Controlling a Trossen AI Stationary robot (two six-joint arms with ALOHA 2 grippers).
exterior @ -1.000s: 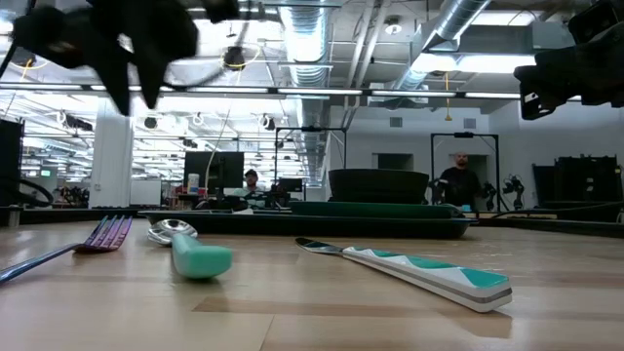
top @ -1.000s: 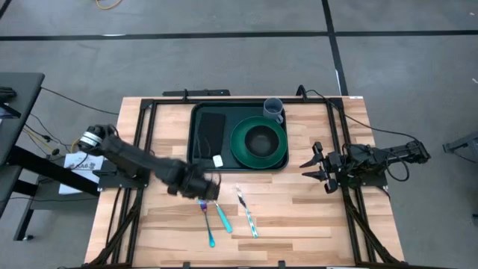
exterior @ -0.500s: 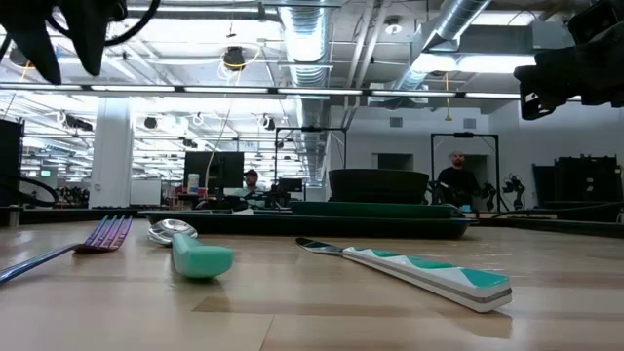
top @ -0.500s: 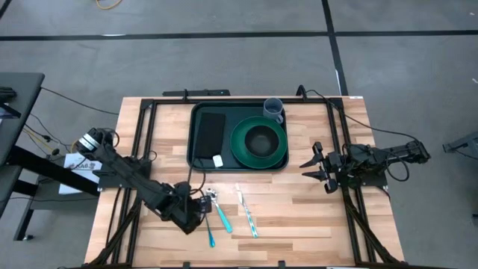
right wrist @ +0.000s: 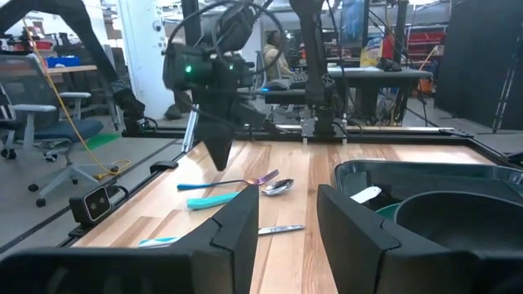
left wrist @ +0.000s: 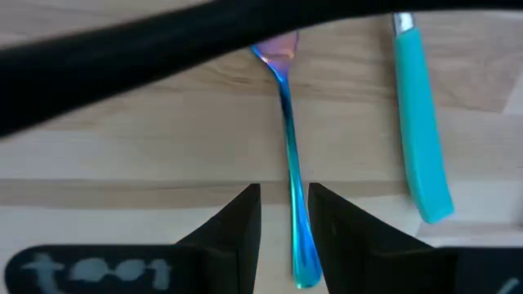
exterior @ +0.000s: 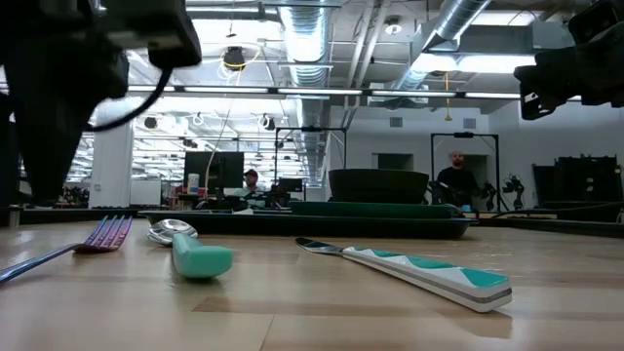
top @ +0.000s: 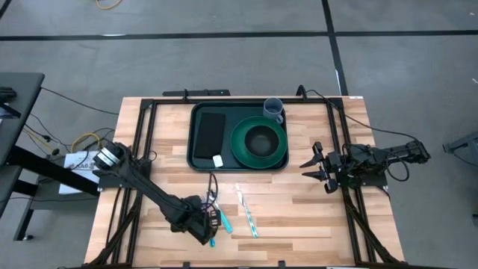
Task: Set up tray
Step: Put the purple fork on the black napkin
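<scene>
The dark green tray (top: pixel 200 153) lies at the table's far middle and holds a black napkin (top: pixel 211 133), a round green plate with a dark bowl (top: pixel 259 142) and a grey mug (top: pixel 273 109). Near the table's near edge lie an iridescent blue-purple fork (left wrist: pixel 288 155), a teal-handled spoon (left wrist: pixel 418 139) and a teal-and-white knife (top: pixel 247 214). My left gripper (left wrist: pixel 284 220) is open, low over the fork's handle end, one finger on each side of the handle; no touch shows. My right gripper (top: pixel 320 169) waits open at the table's right side.
A small white tag (top: pixel 218 161) sits on the tray's near rim. Black frame rails (top: pixel 142 142) run along the table's left and right sides. Bare wood lies between the tray and the cutlery and right of the knife. People show in the room beyond.
My left gripper has moved from beside the tray's near left corner toward the table's near edge and come down over the fork's handle end. The fork, spoon and knife have stayed where they were.
</scene>
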